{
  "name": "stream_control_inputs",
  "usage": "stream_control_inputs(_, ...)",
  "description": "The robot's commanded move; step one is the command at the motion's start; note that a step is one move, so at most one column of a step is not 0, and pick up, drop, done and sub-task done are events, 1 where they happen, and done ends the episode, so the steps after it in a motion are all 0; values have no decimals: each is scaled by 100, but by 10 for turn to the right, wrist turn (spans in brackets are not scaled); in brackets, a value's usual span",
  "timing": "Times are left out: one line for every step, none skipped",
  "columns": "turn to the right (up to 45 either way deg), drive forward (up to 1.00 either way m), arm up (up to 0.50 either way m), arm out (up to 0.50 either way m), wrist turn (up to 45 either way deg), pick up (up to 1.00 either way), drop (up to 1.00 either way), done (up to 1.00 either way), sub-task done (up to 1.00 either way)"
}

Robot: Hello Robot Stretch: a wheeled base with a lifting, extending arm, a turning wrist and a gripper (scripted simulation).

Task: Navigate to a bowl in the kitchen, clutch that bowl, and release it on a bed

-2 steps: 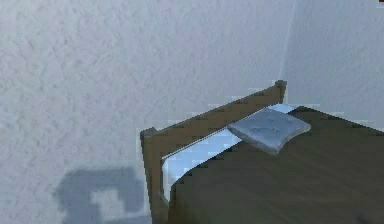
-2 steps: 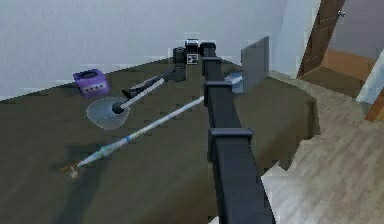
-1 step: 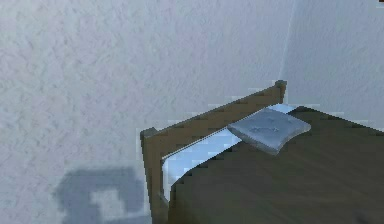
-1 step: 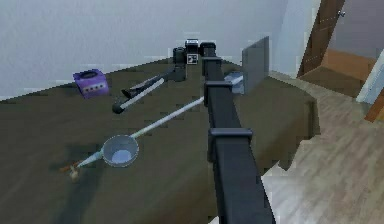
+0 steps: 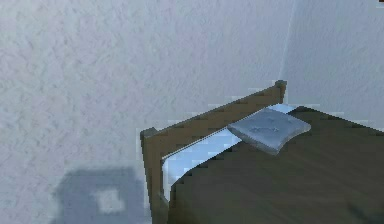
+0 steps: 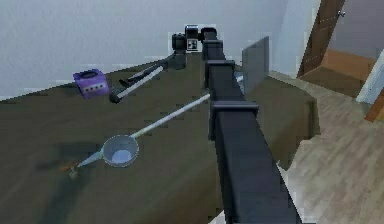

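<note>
The tool (image 6: 176, 47) sits at the far end of the arm (image 6: 240, 140), a dark square bar that rises from the arm side view's bottom edge, with two small white marked squares (image 6: 203, 33) beside the tool's dark body. Whether its fingers are apart or together cannot be told, nor whether it holds anything. The far edge of the bed (image 6: 60, 120) and the pale wall lie right behind it.

Just below the tool, its own fingers reach slantwise down to the left over the dark brown cover. A purple box-shaped thing (image 6: 92, 84) rests close to the fingers' lower end. A thinner pale rod (image 6: 170, 115) runs across the cover from the arm down toward the view's lower left.

The bowl (image 6: 122, 151), small, round and grey-blue, rests on the bed just beside this rod and well apart from the tool. Bowl and rod touch.

Right of the arm, a grey slab (image 6: 257, 62) stands near the bed's far side. Beyond it are a wooden floor (image 6: 340, 150) and a brown door (image 6: 335, 35).

In the forward view the bed shows a wooden headboard (image 5: 210, 112), a grey pillow (image 5: 268, 130) and a white sheet edge (image 5: 200, 155), set against a pale textured wall (image 5: 100, 70).
</note>
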Motion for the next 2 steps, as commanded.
stream_control_inputs(0,0,0,-8,0,0,0,0,0)
stream_control_inputs(0,0,0,0,0,0,0,100,0)
